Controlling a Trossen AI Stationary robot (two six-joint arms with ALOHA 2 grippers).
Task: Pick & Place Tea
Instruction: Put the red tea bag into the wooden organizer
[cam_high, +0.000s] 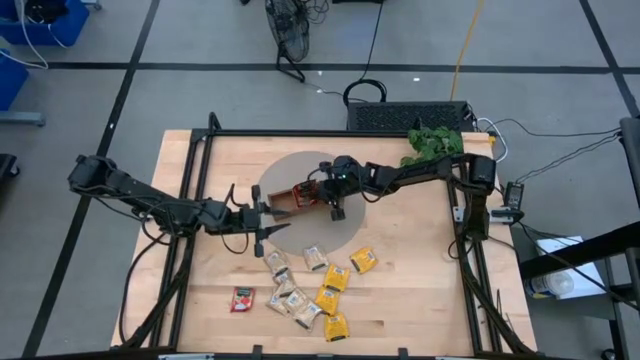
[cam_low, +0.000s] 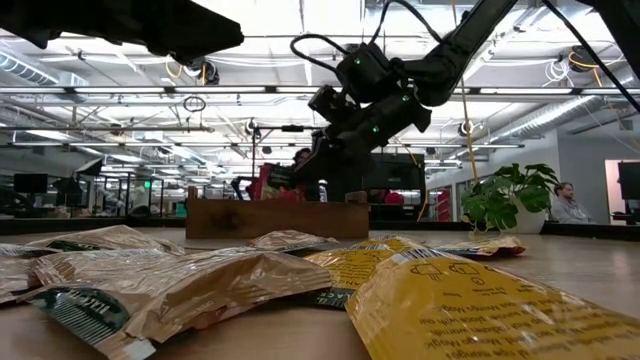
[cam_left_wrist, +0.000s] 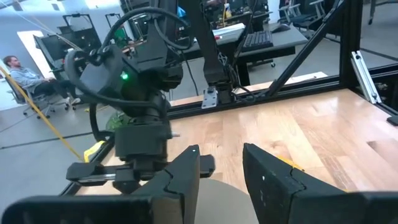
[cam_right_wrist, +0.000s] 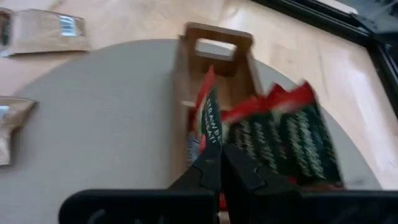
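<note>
Pinching a thin red tea sachet by its edge, the right gripper is shut above the brown wooden tray mid-frame. It looks light and floppy. The left gripper, half open, holds nothing.

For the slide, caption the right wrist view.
Right end effector pinching a red tea sachet above the wooden tray.
</note>
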